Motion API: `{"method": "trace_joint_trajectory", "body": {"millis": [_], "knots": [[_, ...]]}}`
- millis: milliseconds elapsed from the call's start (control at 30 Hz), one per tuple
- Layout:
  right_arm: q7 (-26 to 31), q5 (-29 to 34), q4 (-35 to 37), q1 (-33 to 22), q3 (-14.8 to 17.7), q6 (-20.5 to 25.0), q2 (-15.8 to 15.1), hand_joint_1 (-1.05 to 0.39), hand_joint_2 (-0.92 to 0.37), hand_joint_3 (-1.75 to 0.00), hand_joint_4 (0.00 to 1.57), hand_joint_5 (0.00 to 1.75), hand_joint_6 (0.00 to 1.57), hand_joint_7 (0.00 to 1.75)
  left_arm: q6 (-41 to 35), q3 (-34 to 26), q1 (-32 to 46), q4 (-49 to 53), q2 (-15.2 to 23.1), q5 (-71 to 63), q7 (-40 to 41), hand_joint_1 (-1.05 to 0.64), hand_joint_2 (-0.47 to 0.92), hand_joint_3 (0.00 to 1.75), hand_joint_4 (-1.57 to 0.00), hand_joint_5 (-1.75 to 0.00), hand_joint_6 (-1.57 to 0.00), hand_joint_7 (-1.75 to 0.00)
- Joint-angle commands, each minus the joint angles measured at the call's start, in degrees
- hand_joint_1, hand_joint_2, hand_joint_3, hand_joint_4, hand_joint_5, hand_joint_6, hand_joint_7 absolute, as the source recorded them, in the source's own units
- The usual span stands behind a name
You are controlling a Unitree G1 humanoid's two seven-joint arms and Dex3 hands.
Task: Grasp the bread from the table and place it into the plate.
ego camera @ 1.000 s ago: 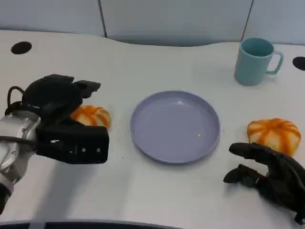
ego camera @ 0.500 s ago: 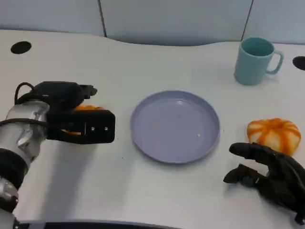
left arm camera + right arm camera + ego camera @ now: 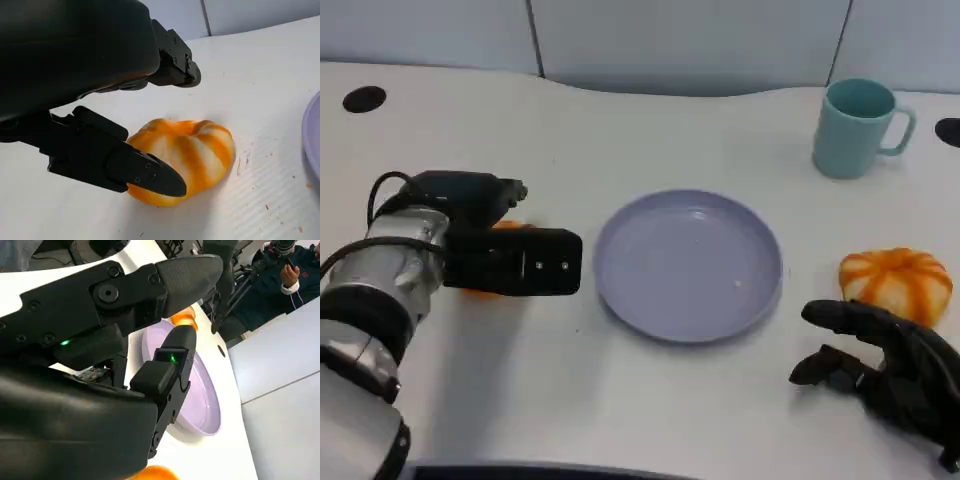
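Note:
Two orange-striped bread rolls lie on the white table on either side of a lilac plate [image 3: 688, 265]. The left bread [image 3: 192, 152] is almost covered by my left hand [image 3: 490, 245] in the head view, where just an orange sliver [image 3: 506, 226] peeks out. In the left wrist view the fingers hover apart above it. The right bread [image 3: 895, 280] sits just beyond my right hand [image 3: 885, 370], which hovers above the table with fingers apart, holding nothing.
A teal mug [image 3: 857, 128] stands at the back right. Black round holes [image 3: 364, 99] sit in the tabletop at the far corners. The right wrist view shows the plate [image 3: 200, 400] and a person [image 3: 295, 270] beyond the table.
My left hand has lowered and moved right over the left bread, hiding most of it. The right hand and the right bread have not moved.

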State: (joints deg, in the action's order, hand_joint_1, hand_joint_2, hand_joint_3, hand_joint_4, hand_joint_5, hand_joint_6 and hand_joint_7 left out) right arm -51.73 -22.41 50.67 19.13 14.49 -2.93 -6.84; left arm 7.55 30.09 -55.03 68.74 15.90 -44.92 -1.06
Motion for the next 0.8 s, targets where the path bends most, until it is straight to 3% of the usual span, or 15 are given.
{"method": "trace_joint_trajectory", "body": {"millis": [33,800], "knots": [[0.5,0.3,0.3,-1.9,-0.1,0.8,-0.3,-0.33,-0.92,-0.17,0.67,1.12,0.89,0.33,-0.1,0.9,-1.5,2.5,-0.5,0.2,1.4,-0.6,0.82,0.0,-0.13,-0.02,-0.28,0.0],[1.3,0.0,-2.4,-3.3,-0.9,1.4,-0.1,-0.35,-0.92,-0.16,0.65,1.14,0.88,0.33,-4.4,2.2,-2.3,7.4,-4.4,1.5,-2.4,-0.55,0.79,0.0,-0.14,-0.02,-0.27,0.0]]}}
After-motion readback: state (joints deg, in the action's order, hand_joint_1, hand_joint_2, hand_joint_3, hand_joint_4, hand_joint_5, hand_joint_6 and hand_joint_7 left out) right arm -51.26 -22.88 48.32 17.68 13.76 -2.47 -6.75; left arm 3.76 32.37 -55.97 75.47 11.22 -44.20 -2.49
